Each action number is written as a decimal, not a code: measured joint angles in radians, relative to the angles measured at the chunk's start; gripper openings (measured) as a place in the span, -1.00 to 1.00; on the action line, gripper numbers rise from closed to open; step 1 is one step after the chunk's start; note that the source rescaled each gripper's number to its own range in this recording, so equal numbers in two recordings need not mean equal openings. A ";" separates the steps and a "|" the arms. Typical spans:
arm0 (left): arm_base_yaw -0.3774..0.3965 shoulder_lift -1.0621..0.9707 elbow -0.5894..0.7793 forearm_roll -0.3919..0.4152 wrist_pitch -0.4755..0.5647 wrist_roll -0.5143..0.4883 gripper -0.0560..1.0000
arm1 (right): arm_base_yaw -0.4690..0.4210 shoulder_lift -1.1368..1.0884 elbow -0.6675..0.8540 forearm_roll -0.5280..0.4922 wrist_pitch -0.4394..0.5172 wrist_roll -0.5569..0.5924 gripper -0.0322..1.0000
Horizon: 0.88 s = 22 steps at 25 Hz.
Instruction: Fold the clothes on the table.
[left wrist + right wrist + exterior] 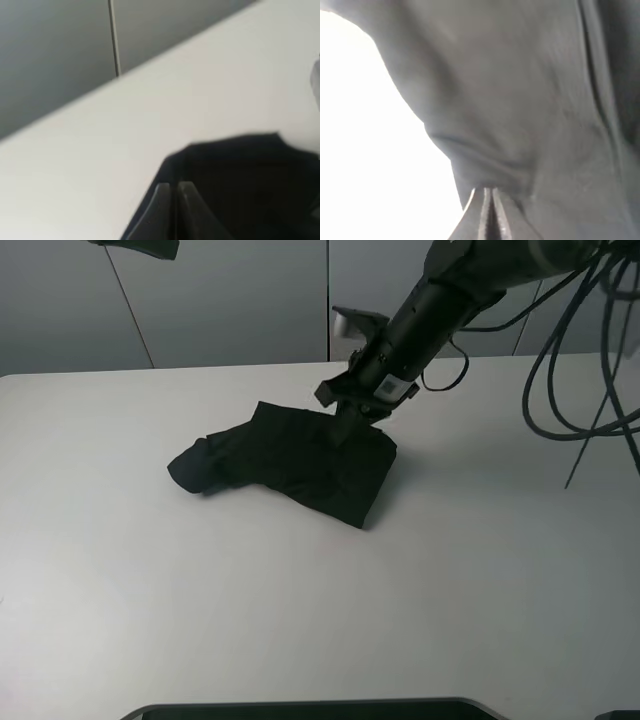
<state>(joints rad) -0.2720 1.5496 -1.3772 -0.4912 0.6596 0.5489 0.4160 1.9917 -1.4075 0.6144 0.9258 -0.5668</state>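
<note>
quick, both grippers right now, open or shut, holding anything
Left gripper: shut, holding nothing, up above the table.
Right gripper: shut, raised above the black T-shirt; whether it pinches fabric cannot be told.

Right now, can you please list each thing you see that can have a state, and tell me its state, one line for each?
T-shirt: bunched in a crumpled heap on the table, not neatly folded, print hidden.
Right gripper: shut, raised above the shirt's far edge.
Left gripper: shut, raised off the table, holding nothing.
Table: bears only the shirt.
</note>
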 joint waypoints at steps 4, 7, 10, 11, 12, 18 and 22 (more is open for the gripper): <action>0.000 -0.187 0.000 0.000 0.023 0.000 -0.89 | 0.000 -0.256 -0.002 0.000 0.010 0.000 -0.94; 0.000 -0.338 0.000 0.010 0.056 0.006 -0.89 | 0.000 -0.440 -0.002 -0.002 0.055 -0.002 -0.94; 0.000 -0.477 0.000 0.014 0.099 0.011 -0.89 | 0.002 -0.627 -0.002 -0.002 0.110 -0.011 -0.94; 0.000 -0.518 0.000 0.016 0.115 0.011 -0.89 | 0.002 -0.692 -0.002 -0.002 0.122 -0.019 -0.94; 0.000 -0.567 0.000 0.026 0.131 0.011 -0.89 | 0.002 -0.746 -0.002 -0.002 0.132 -0.029 -0.94; -0.002 -0.813 0.000 0.262 0.203 -0.116 -0.89 | 0.002 -1.083 -0.002 -0.135 0.127 -0.049 -0.93; -0.002 -0.923 0.000 0.491 0.284 -0.283 -0.89 | 0.002 -1.246 -0.002 -0.400 0.170 0.093 -0.93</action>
<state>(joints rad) -0.2736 0.6265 -1.3772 0.0000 0.9437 0.2659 0.4179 0.7456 -1.4094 0.2146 1.0960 -0.4740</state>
